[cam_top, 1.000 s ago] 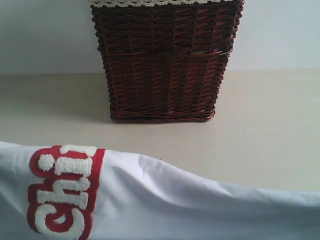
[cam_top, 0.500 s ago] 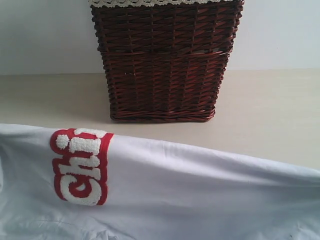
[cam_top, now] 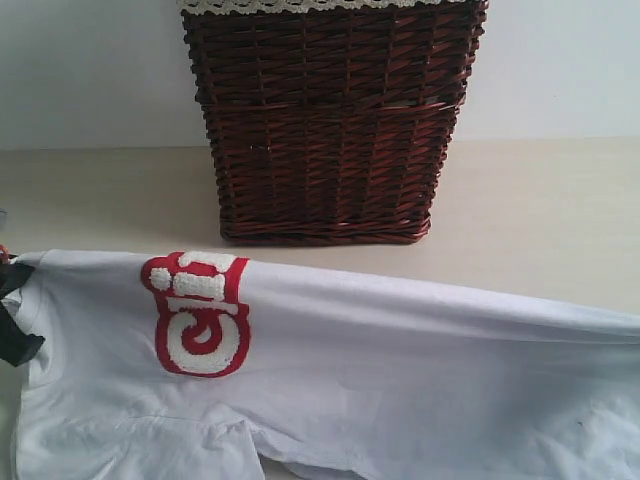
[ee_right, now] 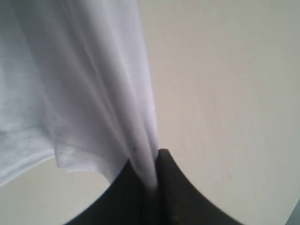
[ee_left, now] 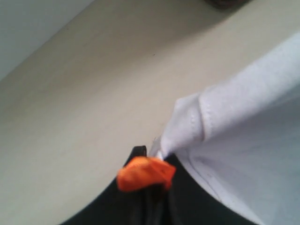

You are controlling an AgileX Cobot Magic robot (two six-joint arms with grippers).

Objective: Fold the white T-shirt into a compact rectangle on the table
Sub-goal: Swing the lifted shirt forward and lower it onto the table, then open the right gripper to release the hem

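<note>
The white T-shirt hangs stretched across the front of the exterior view, lifted above the table, its red-outlined lettering left of centre. My left gripper shows at the left edge, shut on the shirt's neck edge. In the left wrist view the black jaws pinch white fabric with the orange tag bunched at their tips. My right gripper is shut on a gathered fold of the shirt; it is outside the exterior view.
A dark wicker basket with a lace-trimmed liner stands at the back centre, just behind the raised shirt. Pale wall rises behind it. Bare table lies under both grippers.
The shirt's top edge has come down and shifted right; the lettering moved right and rotated. My left gripper has come into the exterior view at the left edge.
</note>
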